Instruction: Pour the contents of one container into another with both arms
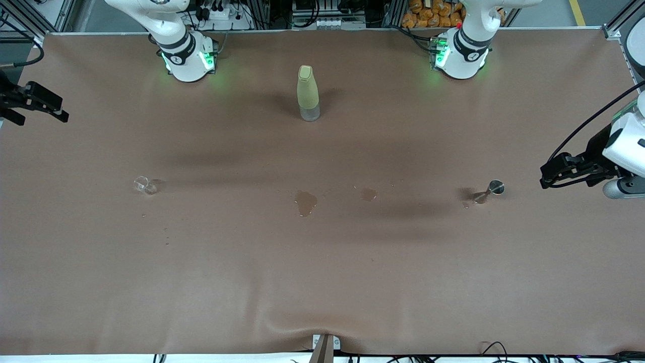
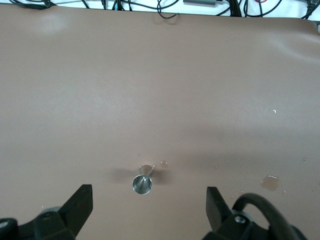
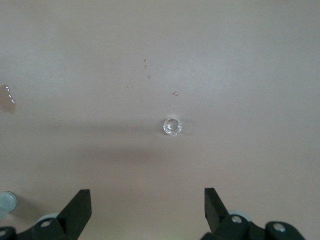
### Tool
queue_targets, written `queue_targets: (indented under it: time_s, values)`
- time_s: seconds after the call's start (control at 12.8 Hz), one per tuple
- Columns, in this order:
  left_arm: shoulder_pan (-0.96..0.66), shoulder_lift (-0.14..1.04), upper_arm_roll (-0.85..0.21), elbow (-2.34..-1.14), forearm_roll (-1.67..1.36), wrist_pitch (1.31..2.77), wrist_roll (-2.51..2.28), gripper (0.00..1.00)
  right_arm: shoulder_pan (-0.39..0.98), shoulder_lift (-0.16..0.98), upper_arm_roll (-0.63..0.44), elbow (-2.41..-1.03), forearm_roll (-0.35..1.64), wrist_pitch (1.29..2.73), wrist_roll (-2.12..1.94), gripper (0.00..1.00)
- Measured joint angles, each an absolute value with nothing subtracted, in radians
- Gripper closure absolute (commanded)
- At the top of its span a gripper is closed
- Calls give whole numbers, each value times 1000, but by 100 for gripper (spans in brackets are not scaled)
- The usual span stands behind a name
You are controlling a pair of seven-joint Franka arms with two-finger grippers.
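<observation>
The brown table cover [image 1: 322,282] is bare along the edge nearest the front camera, wrinkled there around a small bracket [image 1: 325,348]. Farther up, roughly along one line across the table, lie four things: a small clear glass [image 1: 141,184] toward the right arm's end, a wet puddle [image 1: 305,202] near the middle, a smaller wet spot [image 1: 368,194] just beside it toward the left arm's end, and a small metal jigger [image 1: 493,189] toward the left arm's end, standing upright with a few drops by its foot. Farther still, midway between the two arm bases, stands a tall bottle [image 1: 308,93] with a pale olive sleeve and cap and a clear bottom. The left gripper [image 1: 549,174] hangs over the table edge at the left arm's end, up in the air near the jigger; the right gripper [image 1: 48,106] hangs over the table's edge at the right arm's end. The front view shows both grippers from the side only, so their fingers are hard to read there; the wrist views settle it. In the left wrist view the left gripper [image 2: 149,202] has its fingers spread wide apart, holding nothing, with the jigger [image 2: 142,183] seen from above as a shiny open ring between them and the puddle [image 2: 270,182] off to one side. In the right wrist view the right gripper [image 3: 147,206] is likewise spread wide and empty, the clear glass [image 3: 172,126] lying ahead of it as a round rim, with a trail of small droplets [image 3: 148,70] that the front view barely shows.
</observation>
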State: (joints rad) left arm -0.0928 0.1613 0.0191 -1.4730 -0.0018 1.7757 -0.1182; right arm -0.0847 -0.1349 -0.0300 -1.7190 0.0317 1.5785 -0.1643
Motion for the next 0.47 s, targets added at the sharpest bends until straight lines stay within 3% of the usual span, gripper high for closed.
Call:
queue_targets:
  time_s: [0.47]
  values:
    - [-95,139,19,-1442,-2,1693,-118,0,-85,-135,-31,-1719,32,1574,-162,0]
